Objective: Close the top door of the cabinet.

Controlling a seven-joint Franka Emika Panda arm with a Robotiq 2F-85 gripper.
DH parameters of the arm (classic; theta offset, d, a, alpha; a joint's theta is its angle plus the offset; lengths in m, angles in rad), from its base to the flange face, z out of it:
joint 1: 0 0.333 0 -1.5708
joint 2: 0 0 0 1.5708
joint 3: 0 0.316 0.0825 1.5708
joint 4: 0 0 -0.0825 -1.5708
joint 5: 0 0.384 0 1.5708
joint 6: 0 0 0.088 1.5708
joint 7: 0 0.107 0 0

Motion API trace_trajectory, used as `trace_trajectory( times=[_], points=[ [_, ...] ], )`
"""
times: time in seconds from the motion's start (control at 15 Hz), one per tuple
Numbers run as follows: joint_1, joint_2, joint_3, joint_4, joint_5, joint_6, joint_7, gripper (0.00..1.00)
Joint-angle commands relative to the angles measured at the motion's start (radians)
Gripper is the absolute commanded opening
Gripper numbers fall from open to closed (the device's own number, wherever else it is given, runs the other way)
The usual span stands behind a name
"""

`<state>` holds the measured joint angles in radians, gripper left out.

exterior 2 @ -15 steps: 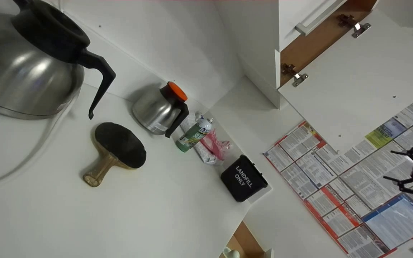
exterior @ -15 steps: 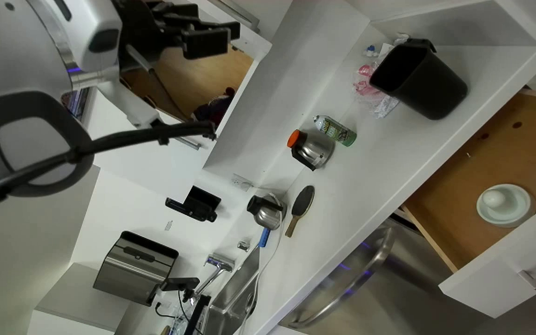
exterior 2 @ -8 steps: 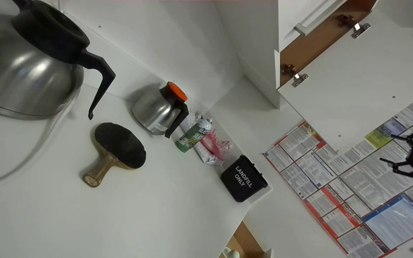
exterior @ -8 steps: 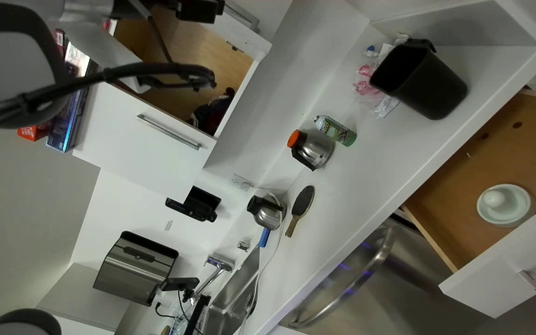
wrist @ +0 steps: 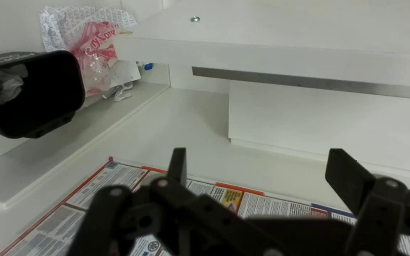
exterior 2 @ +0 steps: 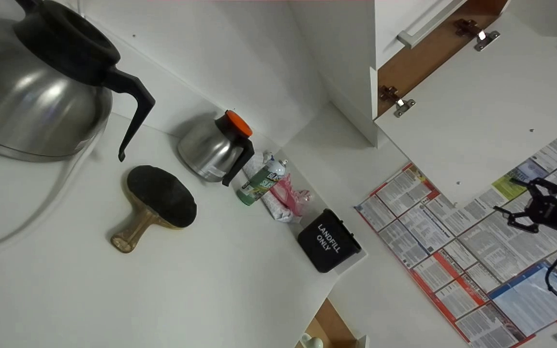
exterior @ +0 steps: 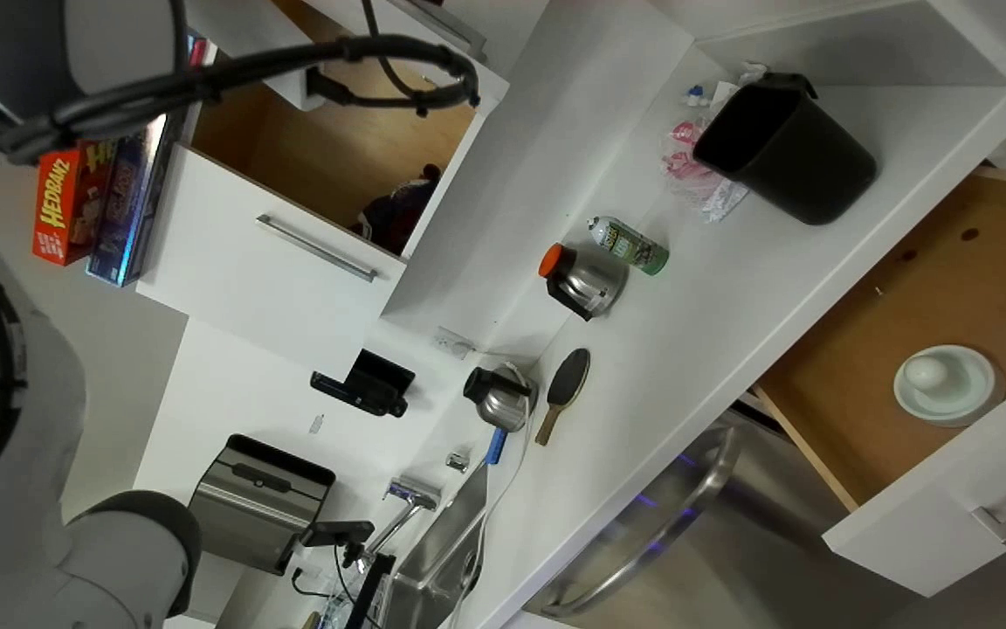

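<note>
The top door [exterior 2: 481, 106] stands open in an exterior view, its plain white inner face and two hinges showing; its sign is hidden. An exterior view shows it nearly edge-on [exterior: 487, 83], and the wrist view shows its corner edge [wrist: 269, 58] with a grey handle strip behind it. The cabinet [exterior 2: 414, 58] shows its brown wood interior, also seen in an exterior view [exterior: 311, 162]. My gripper [exterior 2: 504, 195] is beside the door's free edge, apart from it, in front of the posters. In the wrist view the gripper [wrist: 257, 153] is open, with nothing between its fingers.
A black bin [exterior: 817, 166] stands on the counter with crumpled bags, a spray can [exterior: 631, 246] and a steel pot [exterior: 595, 279]. A wood drawer [exterior: 922, 515] stands open below. Posters [exterior 2: 481, 251] cover the wall. Another cabinet door [exterior: 267, 253] is closed.
My gripper has moved left and slightly up toward the door in an exterior view, staying open. It has left the frame at the top of an exterior view. The door has not moved.
</note>
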<state>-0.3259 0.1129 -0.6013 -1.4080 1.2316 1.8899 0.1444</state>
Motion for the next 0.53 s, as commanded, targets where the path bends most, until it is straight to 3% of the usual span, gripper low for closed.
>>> trace_trajectory(
  times=[0.0, 0.47],
  points=[
    [-0.104, 0.094, 0.07, 0.116, 0.066, -0.09, 0.0, 1.0],
    [-0.19, 0.159, 0.194, 0.199, 0.089, -0.174, -0.046, 1.0]
  ],
)
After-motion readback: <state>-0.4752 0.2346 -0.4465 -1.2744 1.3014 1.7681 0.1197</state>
